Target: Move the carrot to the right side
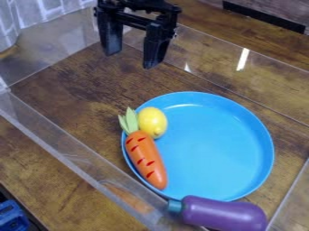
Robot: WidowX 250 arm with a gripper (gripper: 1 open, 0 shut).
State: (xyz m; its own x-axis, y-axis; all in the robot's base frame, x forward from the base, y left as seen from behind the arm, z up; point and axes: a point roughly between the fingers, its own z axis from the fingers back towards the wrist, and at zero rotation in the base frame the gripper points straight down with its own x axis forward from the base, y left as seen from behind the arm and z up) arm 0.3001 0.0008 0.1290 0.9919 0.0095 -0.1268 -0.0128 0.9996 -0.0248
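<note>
Gripper [134, 52] open, holding nothing. Toy carrot [147, 159] well below it, touching lemon [152, 121]. Looks light, rigid, slick; we'd pinch mid-body across its width.

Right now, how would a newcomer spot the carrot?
Find the round blue plastic plate on the wooden table. On its left edge lies the small orange striped toy carrot, green top touching a round yellow lemon; it is tapered, unlike the lemon or the purple eggplant.

A robot lab bench is showing here: clear acrylic walls [49, 135] are enclosing a wooden tabletop [72, 90] holding toy food.
</note>
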